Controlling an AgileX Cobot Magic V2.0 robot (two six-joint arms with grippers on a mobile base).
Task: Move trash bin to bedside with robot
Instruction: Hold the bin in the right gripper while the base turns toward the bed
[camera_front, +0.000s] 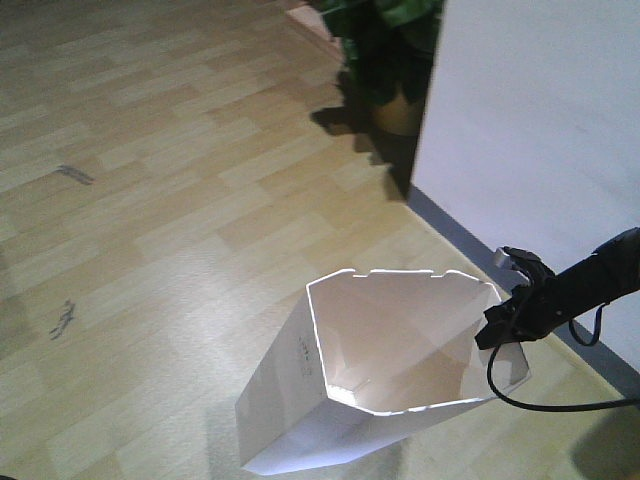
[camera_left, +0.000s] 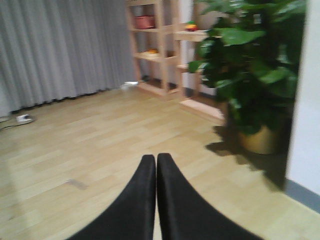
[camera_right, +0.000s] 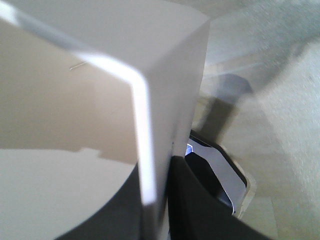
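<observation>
The tall white trash bin (camera_front: 330, 400) stands on the wood floor in the front view, its angular notched rim open toward me. My right gripper (camera_front: 505, 325) on a slim black arm is shut on the bin's right rim. In the right wrist view the bin wall (camera_right: 150, 150) is pinched between my two black fingers (camera_right: 195, 205), one inside, one outside. My left gripper (camera_left: 156, 159) is shut and empty, held above bare floor. The bed is out of view.
A potted green plant (camera_front: 385, 50) stands at the corner of a white wall (camera_front: 540, 130) on the right; it also shows in the left wrist view (camera_left: 255, 75). Wooden shelves (camera_left: 160, 45) and grey curtains (camera_left: 60, 50) stand beyond. A black cable (camera_front: 540, 400) hangs from my right arm.
</observation>
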